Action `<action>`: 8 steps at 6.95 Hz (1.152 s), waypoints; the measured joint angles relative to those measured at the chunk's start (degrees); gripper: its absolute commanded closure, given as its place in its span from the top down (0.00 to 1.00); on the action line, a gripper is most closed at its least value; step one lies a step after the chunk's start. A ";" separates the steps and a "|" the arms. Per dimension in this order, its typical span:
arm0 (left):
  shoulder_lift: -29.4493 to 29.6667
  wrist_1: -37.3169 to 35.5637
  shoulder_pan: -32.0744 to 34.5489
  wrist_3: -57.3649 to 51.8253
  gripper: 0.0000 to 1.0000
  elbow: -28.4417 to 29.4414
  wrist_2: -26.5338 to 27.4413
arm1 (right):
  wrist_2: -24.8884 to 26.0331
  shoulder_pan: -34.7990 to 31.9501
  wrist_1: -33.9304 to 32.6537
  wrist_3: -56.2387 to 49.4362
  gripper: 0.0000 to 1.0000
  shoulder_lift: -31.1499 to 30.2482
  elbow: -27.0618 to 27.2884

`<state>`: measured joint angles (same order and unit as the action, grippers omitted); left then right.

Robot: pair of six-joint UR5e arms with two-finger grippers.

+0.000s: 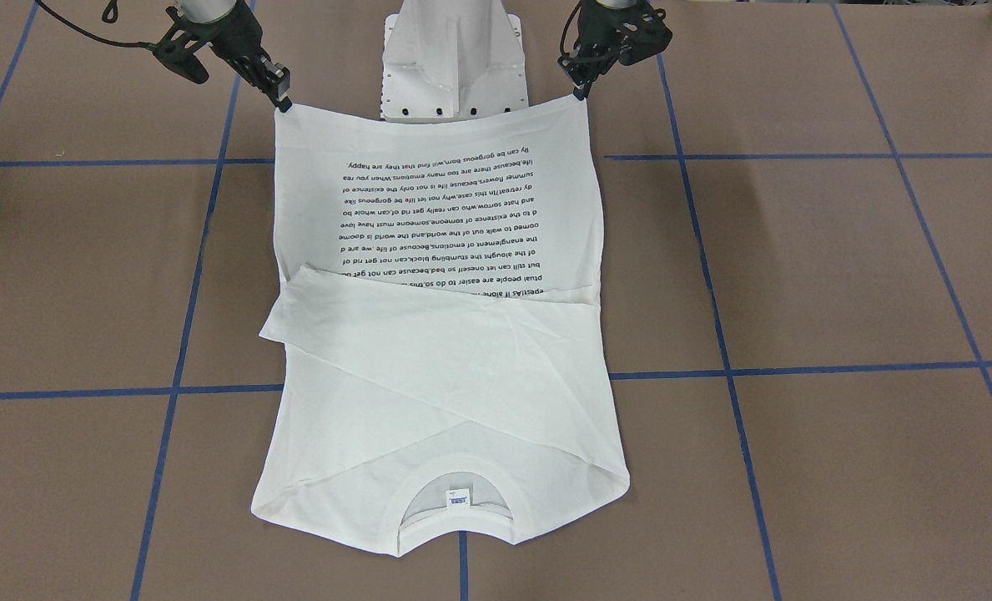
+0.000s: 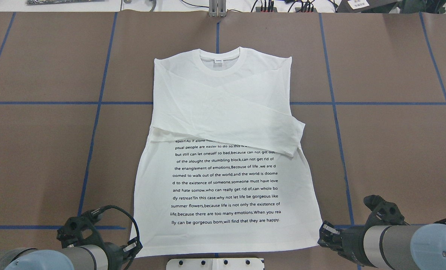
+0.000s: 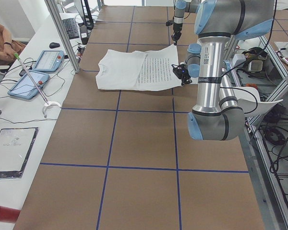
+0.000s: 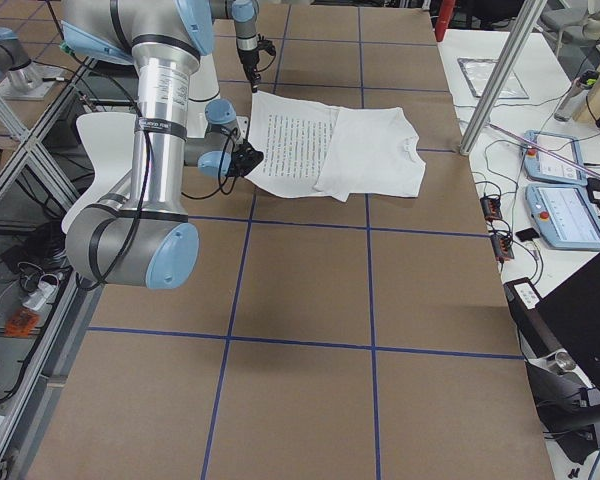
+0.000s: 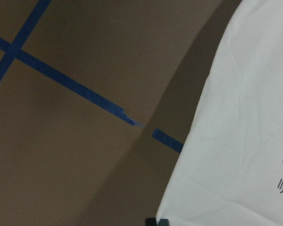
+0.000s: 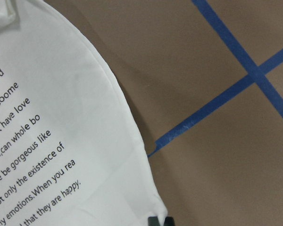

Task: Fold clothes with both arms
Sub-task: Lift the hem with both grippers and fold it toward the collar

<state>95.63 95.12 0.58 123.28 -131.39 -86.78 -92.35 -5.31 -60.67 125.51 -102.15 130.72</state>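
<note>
**Exterior front-facing view.** The white long-sleeved shirt [image 1: 437,351] lies print side up on the desk [image 1: 838,267]. Its collar [image 1: 457,534] faces the operators' side and its hem [image 1: 429,132] faces the robot. Both sleeves [image 1: 429,334] are folded across the chest. The right gripper [image 1: 281,98] and the left gripper [image 1: 582,90] each stand at one hem corner with jaws closed on the cloth. The hem spans between them and overlaps the white pedestal base [image 1: 454,50]. The neck label [image 1: 459,498] is too small to read.

**Overhead exterior view.** The printed text [image 2: 224,180] reads upright. Legible lines include "but still can let oneself so bad,because can not get out" and, last, "lly can be gorgeous born,will find that they are happy." A sleeve covers the top lines.

**Exterior left and right views.** The shirt sits at the robot's edge of the desk. Jaw state is not judged from these views.

**Wrist-mounted views.** Each hem corner ends at the jaws at the bottom edge. The shadow on the desk suggests the corners are clear of the surface. A blue tape line [image 5: 75,87] crosses beneath.

**Handling.** The cotton is judged light, limp and not fragile. It will likely sag and crease. Hold it at both hem corners, level and taut. The loose sleeves may slide.
</note>
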 measured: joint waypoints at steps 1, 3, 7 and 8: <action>0.57 0.06 0.18 1.37 0.00 -1.29 -0.01 | -0.01 -0.90 -0.04 0.00 0.00 -0.11 0.91; 4.94 -0.09 5.61 -3.72 0.00 -1.59 -0.68 | -1.13 -7.94 -0.16 -0.21 0.00 0.05 2.76; 17.40 0.14 24.68 -21.97 0.00 11.36 -6.75 | -9.22 -24.42 -16.32 -8.42 0.00 16.60 -3.72; 18.92 2.53 28.57 -25.26 0.00 15.46 -8.41 | -9.37 -27.16 -22.29 -13.40 0.00 22.44 -6.98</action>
<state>114.55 97.65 29.15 98.02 -115.93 -95.19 -101.72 -32.47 -82.96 112.11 -79.71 123.74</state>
